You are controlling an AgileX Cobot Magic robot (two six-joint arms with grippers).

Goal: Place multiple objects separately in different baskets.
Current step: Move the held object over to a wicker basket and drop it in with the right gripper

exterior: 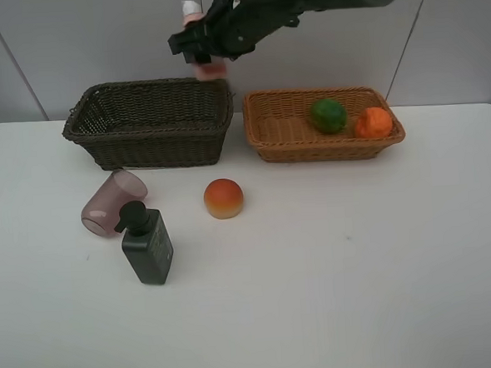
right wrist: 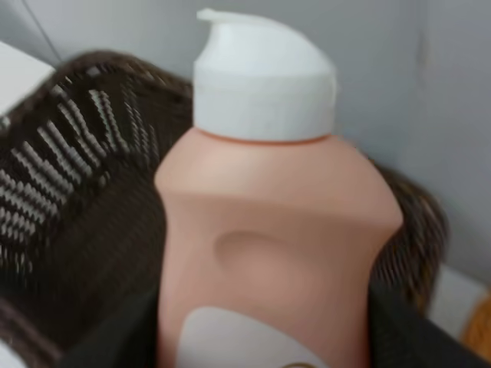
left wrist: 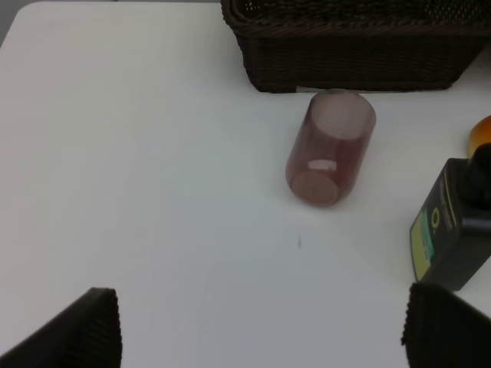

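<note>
Clamped hard with the right fingers (right wrist: pixel 418 330) on both sides of the small pink bottle (right wrist: pixel 268 245), white cap up, hanging above the far right corner of the dark brown basket (exterior: pixel 151 144), not yet let go. Spread wide at the left fingers (left wrist: pixel 77 333), gripping nothing, high over the near left of the desk (exterior: pixel 335 279) and facing the pink cup (left wrist: pixel 330 149). Judging by the layout, roughly a third done: green fruit (exterior: pixel 329 115) and orange (exterior: pixel 374 123) already lying in the light basket (exterior: pixel 280 132) at far right. Left to sort once the bottle drops: the cup on its side, the dark pump bottle (exterior: pixel 147 244) upright just beside it, the peach (exterior: pixel 223 198) near the middle. Plain white desk underneath, smooth and matt; pale grey panelled wall (exterior: pixel 70 44) behind.
</note>
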